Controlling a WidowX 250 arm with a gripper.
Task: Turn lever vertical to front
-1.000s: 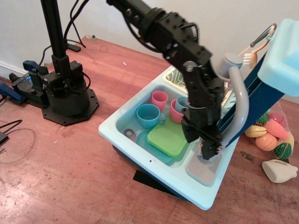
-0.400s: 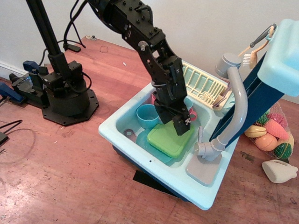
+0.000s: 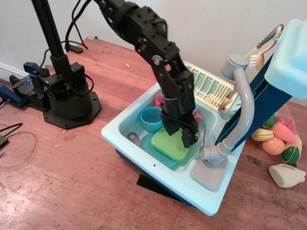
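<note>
The lever (image 3: 205,139) is a thin grey stick that stands roughly upright from the rounded grey tap base (image 3: 212,154) at the right rim of the light blue toy sink (image 3: 125,125). The tall curved spout (image 3: 244,108) rises behind it. My gripper (image 3: 189,139) points down over the green plate (image 3: 168,143) in the basin, just left of the lever and apart from it. Its dark fingers merge together, so I cannot tell whether they are open or shut. Nothing shows between them.
In the basin are a blue cup (image 3: 151,117) and pink cups (image 3: 162,99). A cream dish rack (image 3: 207,86) sits behind. A net bag of toy fruit (image 3: 280,139) and a white object (image 3: 287,175) lie to the right. A black stand base (image 3: 67,98) is at the left.
A second ago my gripper was down at the tap base. It pulled away left over the basin, then shifted slightly right and lower toward the lever, which now shows upright.
</note>
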